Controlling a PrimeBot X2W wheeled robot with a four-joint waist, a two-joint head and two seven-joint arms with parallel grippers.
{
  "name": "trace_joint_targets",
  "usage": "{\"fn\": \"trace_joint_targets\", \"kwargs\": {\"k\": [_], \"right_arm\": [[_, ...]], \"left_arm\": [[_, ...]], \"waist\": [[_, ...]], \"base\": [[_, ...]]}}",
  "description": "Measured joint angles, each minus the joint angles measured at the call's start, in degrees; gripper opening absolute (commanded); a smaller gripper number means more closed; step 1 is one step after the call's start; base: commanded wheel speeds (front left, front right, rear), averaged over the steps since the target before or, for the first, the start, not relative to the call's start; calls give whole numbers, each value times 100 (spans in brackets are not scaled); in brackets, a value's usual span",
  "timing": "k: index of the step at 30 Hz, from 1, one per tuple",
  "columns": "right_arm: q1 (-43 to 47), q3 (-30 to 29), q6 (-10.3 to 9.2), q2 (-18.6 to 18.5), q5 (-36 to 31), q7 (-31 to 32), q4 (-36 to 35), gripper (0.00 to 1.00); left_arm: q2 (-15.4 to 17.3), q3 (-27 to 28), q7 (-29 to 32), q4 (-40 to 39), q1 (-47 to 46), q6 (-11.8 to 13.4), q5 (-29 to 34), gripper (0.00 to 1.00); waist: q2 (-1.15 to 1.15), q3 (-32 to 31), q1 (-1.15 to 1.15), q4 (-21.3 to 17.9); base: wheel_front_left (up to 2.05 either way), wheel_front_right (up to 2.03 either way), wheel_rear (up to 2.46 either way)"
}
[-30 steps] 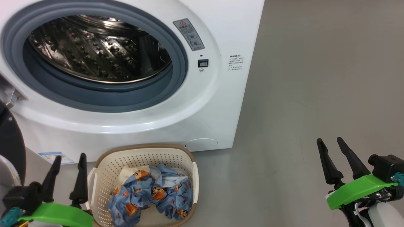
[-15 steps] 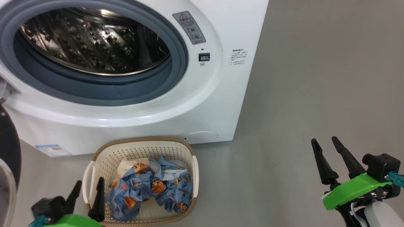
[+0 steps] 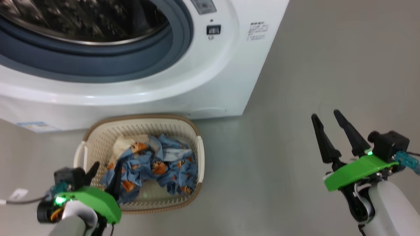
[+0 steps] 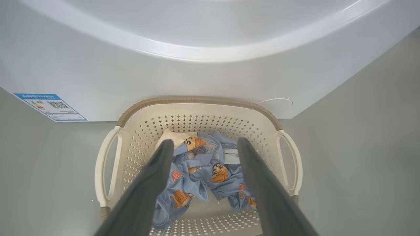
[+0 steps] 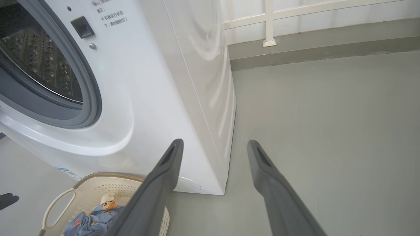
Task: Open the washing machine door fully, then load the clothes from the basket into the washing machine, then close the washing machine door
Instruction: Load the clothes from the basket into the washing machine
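Note:
The white washing machine [image 3: 210, 75] stands with its drum mouth [image 3: 82, 19] uncovered; the washing machine door is out of view. On the floor in front of it sits the cream basket [image 3: 141, 116] with the light blue printed clothes [image 3: 157, 164] piled inside. My left gripper [image 3: 106, 165] hangs open over the basket's near left corner. In the left wrist view its fingers [image 4: 205, 142] straddle the clothes [image 4: 200, 173] from above without touching them. My right gripper [image 3: 325, 114] is open and empty over bare floor, right of the machine.
A blue label sticker [image 4: 51, 106] marks the washer's lower front left of the basket [image 4: 197, 100]. Grey floor [image 3: 295, 82] stretches to the right of the machine. A wall base with a white frame [image 5: 269, 23] runs behind it.
The head camera has tipped downward, so the whole scene has slid up. My left gripper has moved from left of the basket to over its near left corner. Both grippers stay open.

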Motion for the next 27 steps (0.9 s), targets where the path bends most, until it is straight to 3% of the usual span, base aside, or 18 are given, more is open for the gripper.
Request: {"fn": "trace_joint_targets", "kwargs": {"k": [12,27], "right_arm": [[-693,131,0,115,-176,0,-198,100],[-974,382,0,310,-204,0,-386,100]], "left_arm": [[227,-1526,1,1616,-1640,-1,-580,100],[657,-2550,278,2303,-2460,-1,-1391,100]], "waist": [[0,1162,0,-52],[0,2139,0,-464]], "base": [[0,0,0],[0,0,0]]}}
